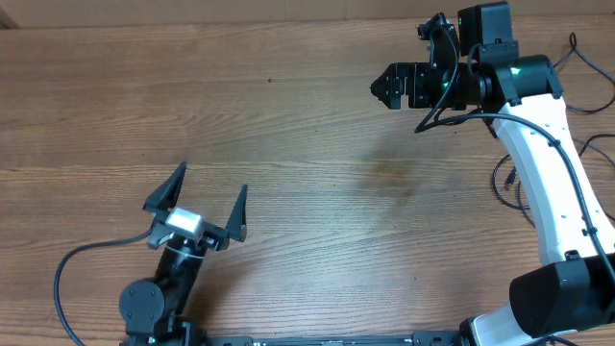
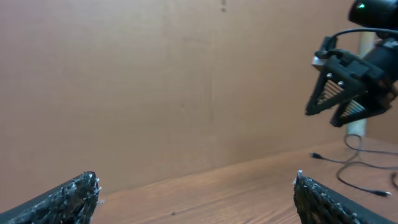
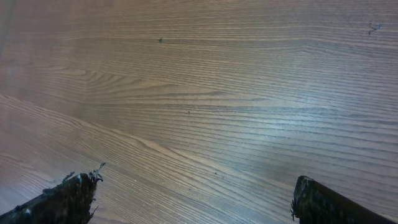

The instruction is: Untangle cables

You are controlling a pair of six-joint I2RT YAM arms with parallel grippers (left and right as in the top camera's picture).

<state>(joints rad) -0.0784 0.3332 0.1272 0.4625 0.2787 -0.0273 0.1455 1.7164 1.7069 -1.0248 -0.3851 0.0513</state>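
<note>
The cables [image 1: 509, 185] are thin black cords lying in loose loops at the table's right edge, partly hidden under the right arm. The left wrist view shows them as thin strands [image 2: 349, 163] with a small plug end on the wood, far right. My left gripper [image 1: 209, 190] stands open at the front left, far from them, with nothing between its fingers [image 2: 194, 180]. My right gripper [image 1: 381, 85] hovers open at the back right, pointing left, away from the cables. Beneath it is only bare wood [image 3: 196, 180]. It also appears in the left wrist view as the right gripper [image 2: 319, 118], open.
The wooden table [image 1: 307, 144] fills the scene. The white right arm [image 1: 543, 163] runs along the right side over the cords. A thicker black robot cable [image 1: 67, 274] curves at the front left beside the left arm's base.
</note>
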